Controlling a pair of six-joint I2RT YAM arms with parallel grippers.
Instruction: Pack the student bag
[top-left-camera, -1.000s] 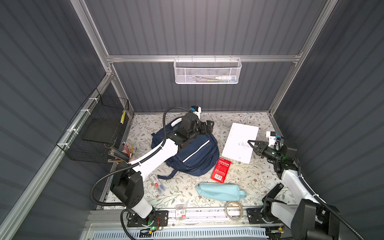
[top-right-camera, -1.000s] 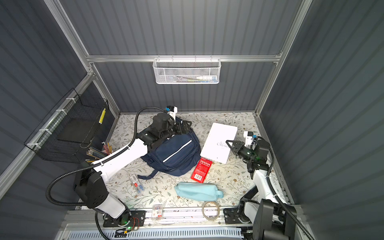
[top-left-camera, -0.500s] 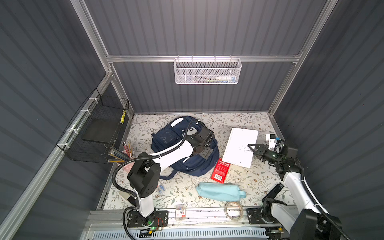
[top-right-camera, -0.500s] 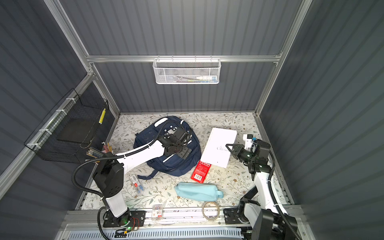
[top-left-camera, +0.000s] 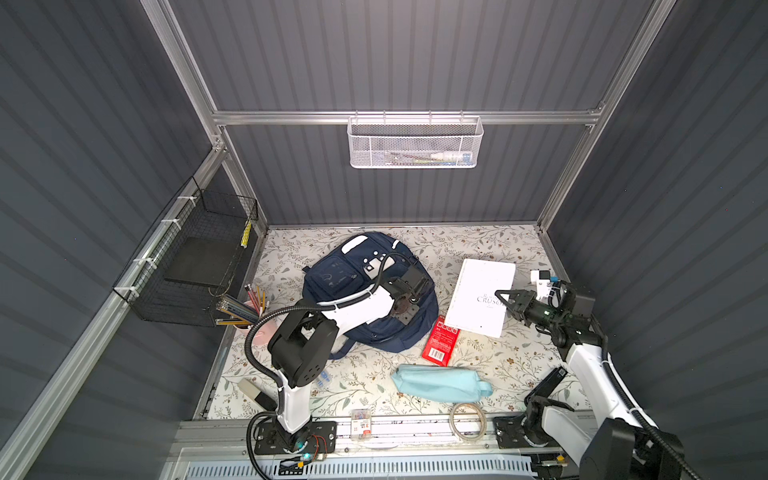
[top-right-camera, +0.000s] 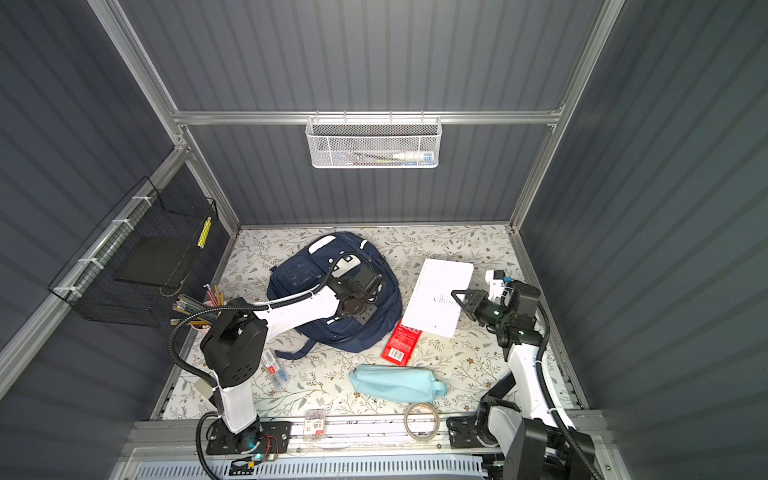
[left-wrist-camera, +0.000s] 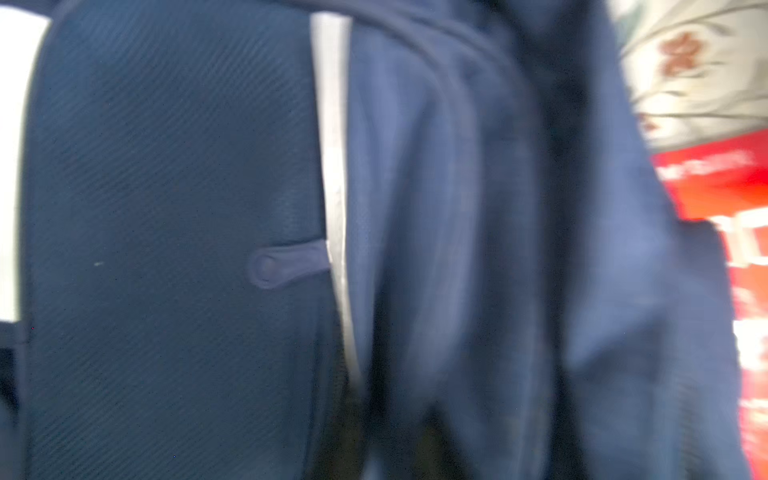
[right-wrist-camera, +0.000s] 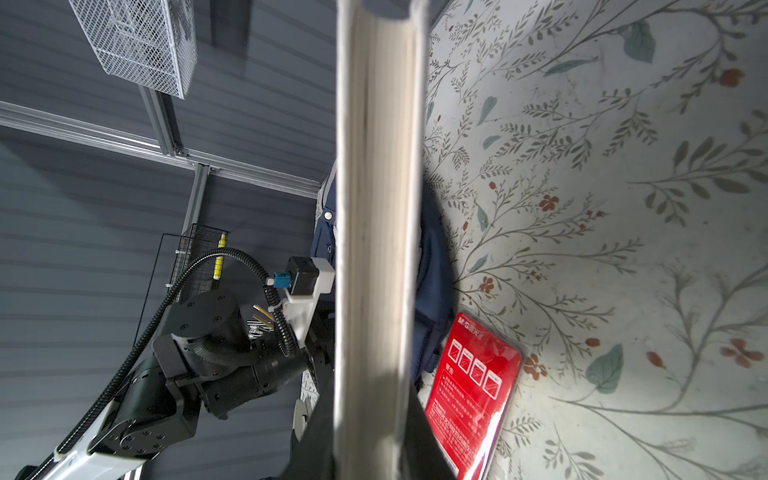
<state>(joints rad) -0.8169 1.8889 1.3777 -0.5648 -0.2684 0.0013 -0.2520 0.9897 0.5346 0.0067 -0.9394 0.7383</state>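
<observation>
**Bag flat on the table, book held at its right**

Grey ribbed walls close in a floral tabletop (top-left-camera: 498, 357). A white mesh basket (top-left-camera: 415, 143) hangs on the far wall and a black wire basket (top-left-camera: 195, 270) on the left wall.

The student bag (top-left-camera: 332, 282) lies flat in the far-left middle of the table, front up. Its white patch (top-left-camera: 372, 266) faces the far side and a strap trails toward the near edge. The left gripper (top-left-camera: 405, 305) points down onto the bag's right half. Its jaws are closed. The fingertips are hidden in both top views and blurred at the bottom edge of the left wrist view, so I cannot tell whether they pinch any fabric. That wrist view is blurred and shows navy cloth, a white stripe (left-wrist-camera: 332, 166) and a zip pull (left-wrist-camera: 286, 266).

Right of the bag, the right gripper (top-left-camera: 503, 298) is clamped on the right edge of a white book (top-left-camera: 478, 291). The right wrist view shows the page edges (right-wrist-camera: 378, 208) running between the jaws, with the table off to one side. In both top views the book's near-left corner overlaps a red packet (top-left-camera: 440, 345) that lies just beside the bag.

Nearer the front lie a light-blue pouch (top-left-camera: 436, 382) and a tape roll (top-left-camera: 467, 419). A cup of pencils (top-left-camera: 249, 307) stands at the left edge.
</observation>
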